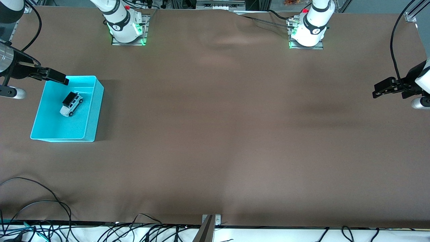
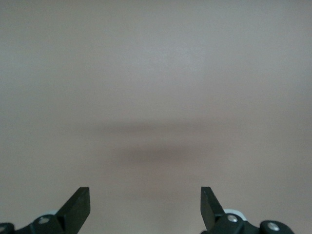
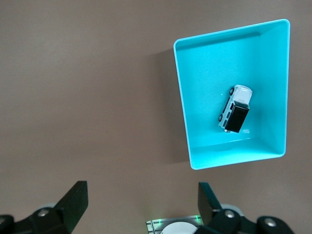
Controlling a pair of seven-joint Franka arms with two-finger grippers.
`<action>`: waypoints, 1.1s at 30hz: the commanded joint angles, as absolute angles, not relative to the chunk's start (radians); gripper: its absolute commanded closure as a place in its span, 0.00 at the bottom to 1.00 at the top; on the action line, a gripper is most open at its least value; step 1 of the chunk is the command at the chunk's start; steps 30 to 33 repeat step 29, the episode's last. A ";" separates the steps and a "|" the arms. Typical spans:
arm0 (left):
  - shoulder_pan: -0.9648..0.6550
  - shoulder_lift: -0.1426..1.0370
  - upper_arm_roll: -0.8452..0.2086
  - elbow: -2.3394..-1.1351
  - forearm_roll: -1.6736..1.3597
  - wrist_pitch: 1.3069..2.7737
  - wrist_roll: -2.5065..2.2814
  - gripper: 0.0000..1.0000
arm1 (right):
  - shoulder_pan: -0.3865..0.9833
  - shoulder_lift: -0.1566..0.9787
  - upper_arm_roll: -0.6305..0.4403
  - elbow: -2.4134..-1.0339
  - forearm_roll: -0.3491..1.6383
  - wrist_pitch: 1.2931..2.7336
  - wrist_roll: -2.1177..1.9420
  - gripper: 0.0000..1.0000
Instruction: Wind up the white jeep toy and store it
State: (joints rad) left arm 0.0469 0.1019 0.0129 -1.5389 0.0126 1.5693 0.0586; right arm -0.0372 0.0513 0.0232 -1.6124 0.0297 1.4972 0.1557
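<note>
Jeep (image 1: 71, 104) sits upright in bin (image 1: 89, 111). Right tool (image 1: 55, 77), fingers apart, over bin rim; could clip it descending. Left tool (image 1: 386, 89) apart, waiting.

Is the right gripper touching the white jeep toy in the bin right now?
Apart. The right wrist view shows the right gripper open and empty, with the white jeep toy lying alone on the floor of the cyan bin.
</note>
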 commanded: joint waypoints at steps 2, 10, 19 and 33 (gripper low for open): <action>0.044 0.101 0.017 -1.536 -0.015 1.560 0.064 0.00 | -0.038 0.045 0.025 -1.591 0.040 1.476 0.130 0.00; 0.044 0.101 0.017 -1.536 -0.015 1.560 0.066 0.00 | -0.040 0.034 0.023 -1.591 0.037 1.471 0.127 0.00; 0.048 0.101 0.017 -1.536 -0.017 1.560 0.066 0.00 | -0.040 0.037 0.040 -1.586 0.040 1.468 0.084 0.00; 0.048 0.101 0.017 -1.536 -0.017 1.560 0.066 0.00 | -0.038 0.037 0.060 -1.585 0.040 1.465 0.084 0.00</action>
